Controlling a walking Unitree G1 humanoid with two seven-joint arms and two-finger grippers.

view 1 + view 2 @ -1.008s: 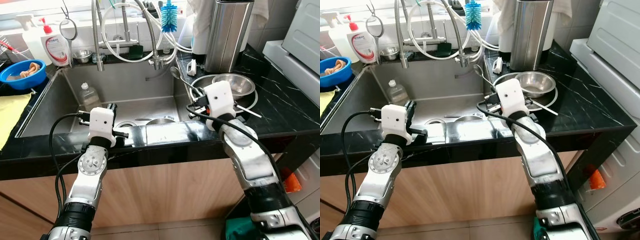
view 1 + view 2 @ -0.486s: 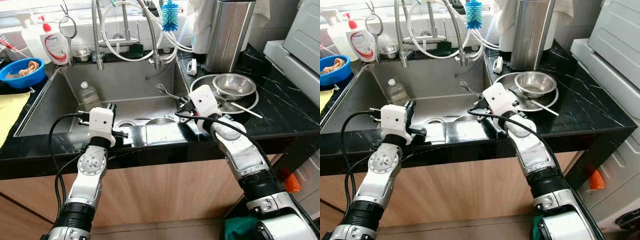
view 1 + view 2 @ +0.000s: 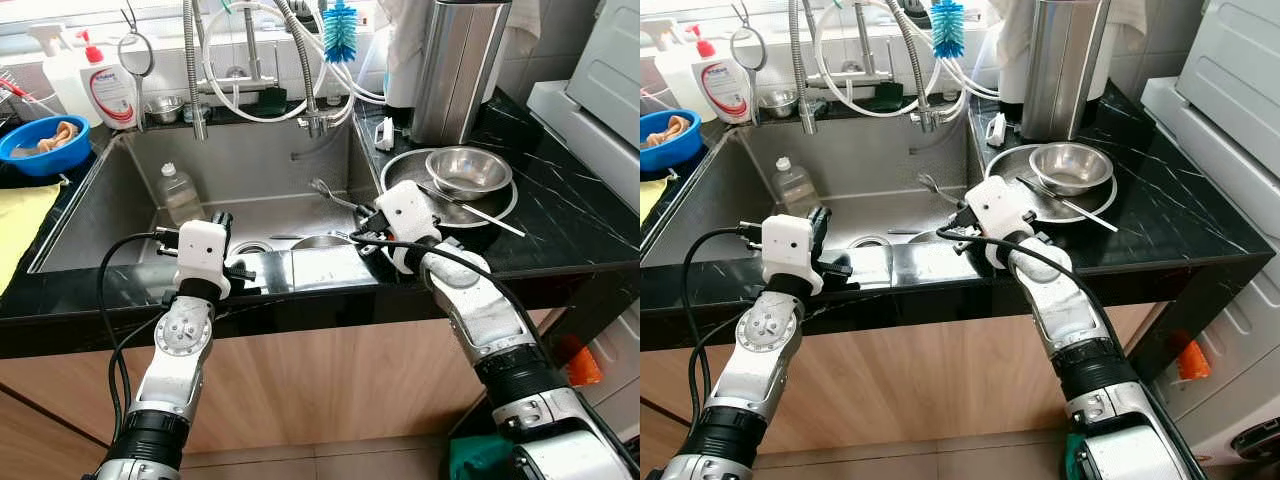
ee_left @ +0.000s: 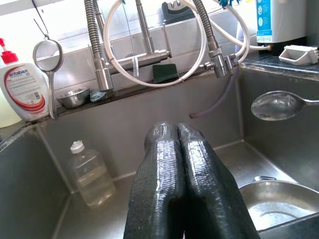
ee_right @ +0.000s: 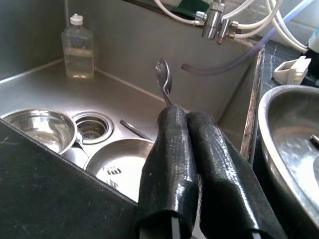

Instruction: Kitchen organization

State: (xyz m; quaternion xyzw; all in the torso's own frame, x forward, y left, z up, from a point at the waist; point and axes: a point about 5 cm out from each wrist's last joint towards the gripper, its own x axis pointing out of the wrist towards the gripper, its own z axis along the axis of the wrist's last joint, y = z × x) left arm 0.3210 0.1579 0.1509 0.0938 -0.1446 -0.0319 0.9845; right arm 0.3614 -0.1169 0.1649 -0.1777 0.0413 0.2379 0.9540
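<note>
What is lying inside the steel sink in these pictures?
Inside the sink stand a clear bottle at the back and steel bowls beside the drain. The right gripper holds a spoon above them. The front rim hides the near floor.

A: Specify the sink (image 3: pixel 130 215) finish.
B: Brushed metal, matt grey. The spoon (image 5: pixel 164 79) and the bowls (image 5: pixel 37 127) in the basin are polished metal, mirror-bright.
A: And the counter (image 3: pixel 560 215)?
B: Glossy black stone with white veining; wood-look panel below.
A: The right gripper (image 5: pixel 192 149)?
B: Fingers (image 5: pixel 172 164) wrapped in shiny black textured rubber. The bottle (image 4: pixel 89 174) is clear plastic.
</note>
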